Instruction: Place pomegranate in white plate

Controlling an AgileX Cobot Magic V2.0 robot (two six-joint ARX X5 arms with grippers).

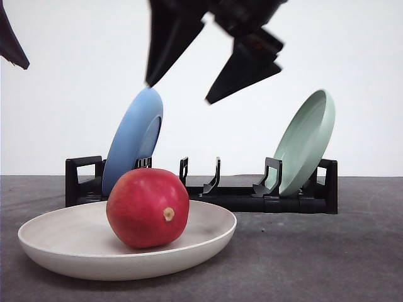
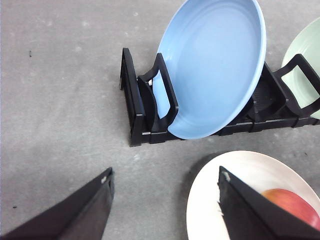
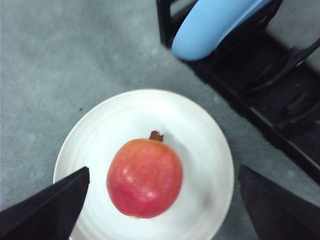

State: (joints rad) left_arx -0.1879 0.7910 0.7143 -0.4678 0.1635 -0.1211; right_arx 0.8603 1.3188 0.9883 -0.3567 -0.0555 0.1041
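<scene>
Gray tabletop (image 1: 352, 251) bears white plate (image 1: 69, 242) cradling pomegranate (image 1: 147, 207).

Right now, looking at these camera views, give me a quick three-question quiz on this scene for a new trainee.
1. True or false: the pomegranate rests in the white plate.
2. Which plate stands in the rack nearest the pomegranate? A) blue plate B) pale green plate
3. Fill in: the right gripper hangs above the fruit with its jaws ____.

Key: 1 true; 2 A; 3 open.
</scene>
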